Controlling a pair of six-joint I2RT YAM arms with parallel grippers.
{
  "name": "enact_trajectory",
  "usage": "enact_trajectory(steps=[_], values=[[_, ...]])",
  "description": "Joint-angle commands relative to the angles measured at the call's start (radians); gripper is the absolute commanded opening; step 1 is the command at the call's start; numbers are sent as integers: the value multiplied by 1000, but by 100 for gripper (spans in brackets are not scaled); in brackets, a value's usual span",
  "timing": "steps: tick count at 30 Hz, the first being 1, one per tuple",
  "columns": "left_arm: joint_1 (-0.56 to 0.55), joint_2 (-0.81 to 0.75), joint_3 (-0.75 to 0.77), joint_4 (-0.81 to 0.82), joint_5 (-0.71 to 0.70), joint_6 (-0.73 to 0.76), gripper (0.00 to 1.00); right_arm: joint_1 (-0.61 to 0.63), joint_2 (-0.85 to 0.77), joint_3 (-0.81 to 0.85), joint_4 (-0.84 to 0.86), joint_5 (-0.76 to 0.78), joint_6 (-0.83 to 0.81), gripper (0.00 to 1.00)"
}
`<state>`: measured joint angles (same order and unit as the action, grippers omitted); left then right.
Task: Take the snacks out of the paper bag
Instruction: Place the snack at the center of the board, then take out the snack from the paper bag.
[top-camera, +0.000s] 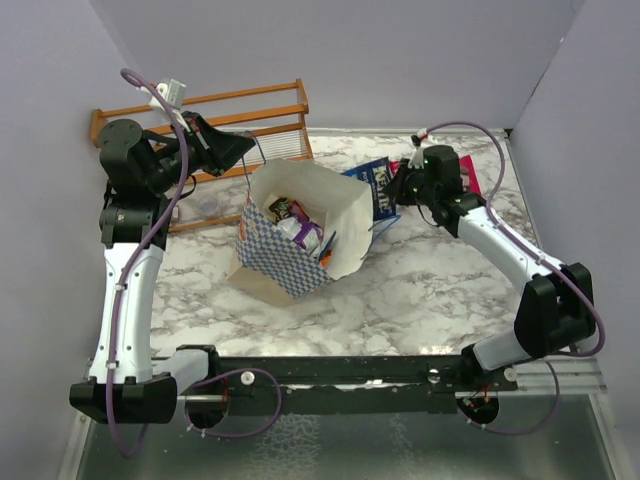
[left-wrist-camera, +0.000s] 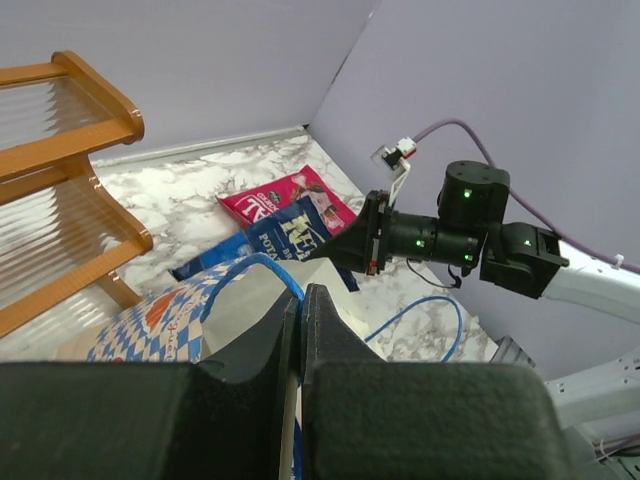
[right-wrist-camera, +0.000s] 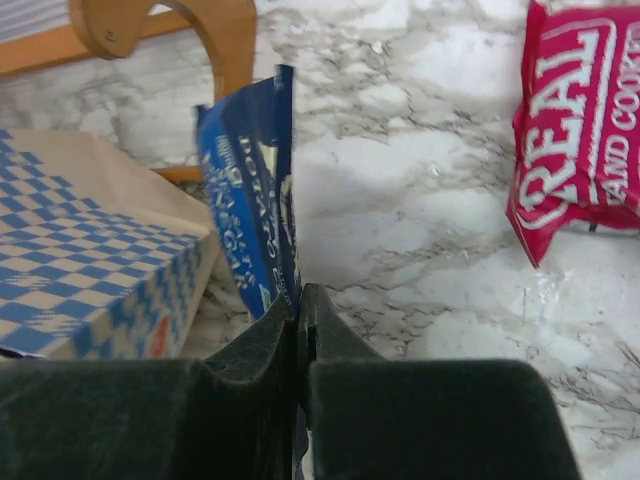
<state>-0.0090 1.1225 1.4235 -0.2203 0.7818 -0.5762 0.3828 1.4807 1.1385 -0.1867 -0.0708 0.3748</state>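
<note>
- Paper bag (top-camera: 285, 265) stands open and tilted mid-table, just in front of the wooden rack (top-camera: 200, 105). Several snacks (top-camera: 298, 230) lie inside it, one of them dark purple.
- Left gripper (left-wrist-camera: 300, 300) is clenched on the bag's blue cord handle.
- Right gripper (right-wrist-camera: 298, 300) pinches the right edge of the blue packet (right-wrist-camera: 250, 200), which is out of the bag and upright beside it.
- Magenta packet (right-wrist-camera: 580, 120) lies flat on the marble table (top-camera: 420, 290), near the blue one.
</note>
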Motion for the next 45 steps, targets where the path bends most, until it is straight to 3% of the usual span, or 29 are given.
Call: enact_trajectory(steps=[1,4,10,17,18,21,23,27,32,35,38,41,45], values=[[-6,-9,63,23,-31,17,0,-137,5,-102,-36,-185,60,1],[-6,-7,71,2,-34,43,0,-234,-12,-205,-77,-161,62,1],[-6,8,128,-115,-114,160,0,-316,-18,-317,-141,56,98,3],[-6,40,178,-158,-183,222,0,-383,-23,-346,-143,170,103,19],[-5,48,193,-162,-192,230,0,-387,-38,-340,-143,166,99,26],[-6,87,238,-164,-185,234,0,-387,-104,-317,-135,88,62,54],[-5,103,264,-162,-166,232,0,-387,-152,-296,-148,35,39,66],[-6,100,278,-137,-128,242,0,-387,-248,-241,-194,-77,3,67],[-7,87,254,-87,-21,243,0,-379,-365,-255,-78,-457,-14,68],[-9,47,162,12,67,193,0,-334,-391,-218,-29,-618,-8,71],[-12,-9,61,98,118,153,0,-215,-382,-132,-45,-695,-45,71],[-14,-56,2,115,122,152,0,-6,-379,-44,-76,-640,-91,71],[-16,-103,-53,169,128,106,0,172,-371,30,-89,-528,-88,70]])
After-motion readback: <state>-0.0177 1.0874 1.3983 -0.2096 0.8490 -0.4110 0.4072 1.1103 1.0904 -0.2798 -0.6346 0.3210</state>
